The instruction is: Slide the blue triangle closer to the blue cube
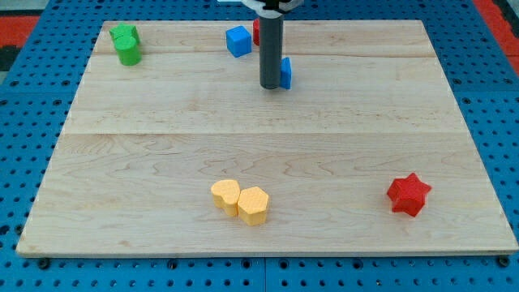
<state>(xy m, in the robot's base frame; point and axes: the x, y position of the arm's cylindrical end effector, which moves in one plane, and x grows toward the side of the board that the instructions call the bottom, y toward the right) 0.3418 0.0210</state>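
The blue cube (238,40) sits near the view's top, left of centre, on the wooden board (268,146). The blue triangle (286,72) lies just right of my rod, mostly hidden behind it. My tip (270,85) rests on the board, touching the triangle's left side, below and to the right of the blue cube. A red block (255,31) peeks out behind the rod, next to the blue cube's right side.
A green block (126,44) stands at the view's top left. Two yellow blocks (226,195) (253,205) touch each other near the view's bottom centre. A red star (408,195) lies at the bottom right. Blue pegboard surrounds the board.
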